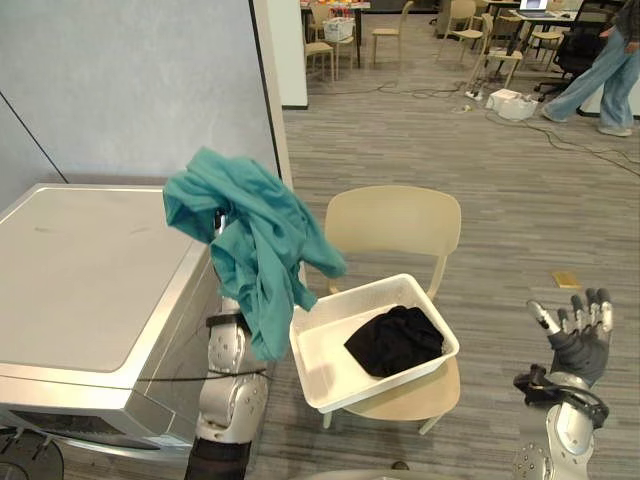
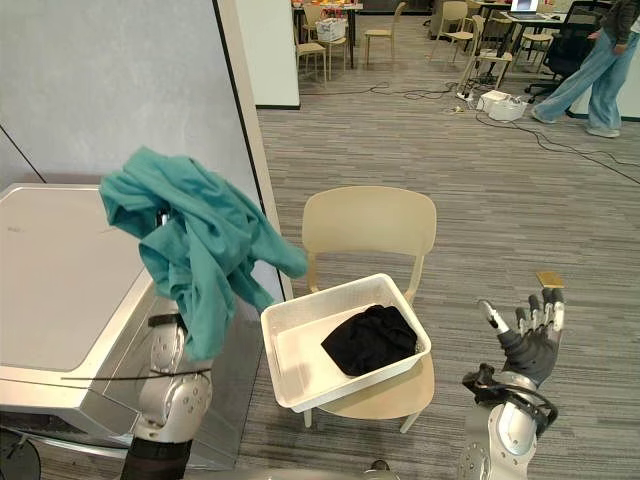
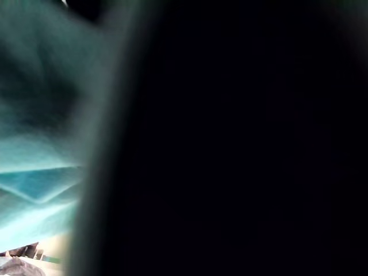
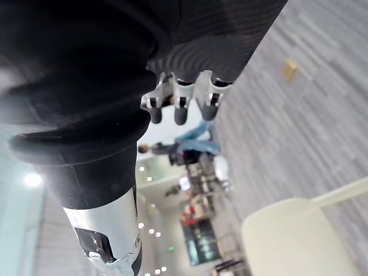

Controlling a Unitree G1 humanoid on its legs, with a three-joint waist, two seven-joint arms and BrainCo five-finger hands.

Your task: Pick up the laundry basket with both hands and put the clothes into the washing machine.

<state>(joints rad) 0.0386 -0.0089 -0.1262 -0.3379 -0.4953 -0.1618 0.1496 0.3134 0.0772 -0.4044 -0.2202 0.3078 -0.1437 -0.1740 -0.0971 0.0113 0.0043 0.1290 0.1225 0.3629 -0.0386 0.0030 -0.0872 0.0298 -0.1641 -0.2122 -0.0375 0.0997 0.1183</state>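
A white laundry basket (image 1: 322, 385) sits on the seat of a beige chair (image 1: 393, 225), with a black garment (image 1: 395, 340) lying in it. A teal garment (image 1: 250, 240) hangs in the air above the basket's left end, beside the grey washing machine (image 1: 80, 270). It is draped over the top of my raised left arm (image 1: 232, 370), and the cloth covers my left hand; the same teal garment (image 3: 34, 144) shows close up in the left wrist view. To the right of the chair my right hand (image 1: 578, 335) is held up with straight fingers (image 4: 181, 106), empty.
The washing machine's flat top faces up at the left, against a grey partition (image 1: 130, 90). A small yellow object (image 1: 566, 280) lies on the floor right of the chair. A person (image 1: 610, 70) walks at the far back right among chairs and tables (image 1: 480, 35).
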